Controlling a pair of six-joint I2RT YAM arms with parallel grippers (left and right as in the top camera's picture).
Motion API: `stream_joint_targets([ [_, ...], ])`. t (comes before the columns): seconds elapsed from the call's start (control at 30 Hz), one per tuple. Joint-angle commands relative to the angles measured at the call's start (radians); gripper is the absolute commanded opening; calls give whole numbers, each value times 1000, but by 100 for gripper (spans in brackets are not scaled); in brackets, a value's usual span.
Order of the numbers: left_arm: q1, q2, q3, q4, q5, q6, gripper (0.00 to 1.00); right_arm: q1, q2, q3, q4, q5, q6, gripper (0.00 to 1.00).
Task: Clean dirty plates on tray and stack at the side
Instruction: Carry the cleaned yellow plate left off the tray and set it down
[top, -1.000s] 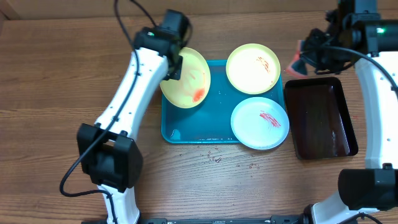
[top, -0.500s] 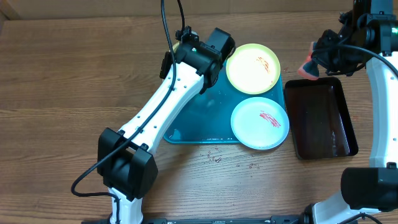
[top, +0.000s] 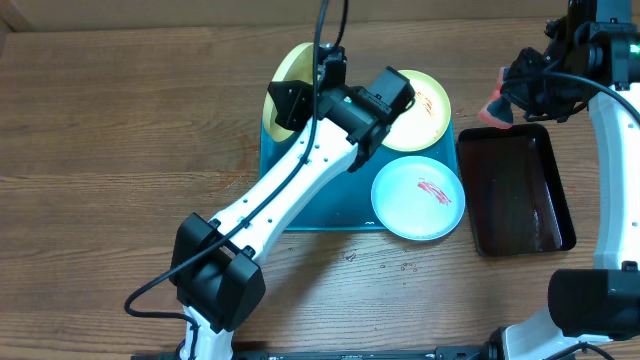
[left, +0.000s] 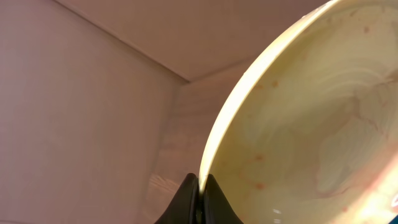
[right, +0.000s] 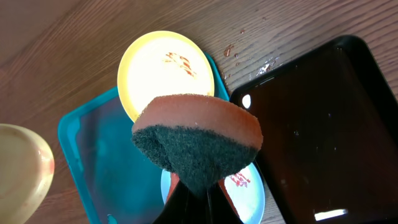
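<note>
Fingers on the left arm (left: 183, 202) are pinched shut on the rim of a round, shallow plate with a yellow-green rim (top: 290, 75), which is flecked with faint red. A second ago this plate was held tilted at the left end of the tray. Now it stands nearly on edge in the air above the tray's back left corner, and the arm has swung across toward the right. I judge that it is being offered up for scrubbing and that no plate is yet clean or stacked.

The fingers on the right arm (right: 180, 208) grip an orange sponge with a dark green scouring face (right: 196, 140). They hold it aloft near the far end of the glossy black tray (top: 515, 190), much where it was half a second ago.

The large turquoise plastic tray (top: 340, 205) now has its left half bare and wet-looking. Its right half carries a second yellow-green rimmed plate (top: 430, 115) with red-orange smears, and in front of that a pale blue rimmed plate (top: 418, 197) with a red streak, overhanging the rim. The black tray holds no objects, and I cannot tell whether its sheen is liquid. Droplets (top: 345, 255) speckle the wooden tabletop (top: 100, 150) before the turquoise tray.
</note>
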Motion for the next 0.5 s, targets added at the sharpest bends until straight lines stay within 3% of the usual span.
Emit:
stream_joint_targets([
  [0.0,-24,-36,22,-2,-116,-33,4,-2,-21,9,-2,10,-4,4],
  [0.47,-31,-36,22,-1,-111,-35,4,-2,-21,9,-16,10,-4,4],
])
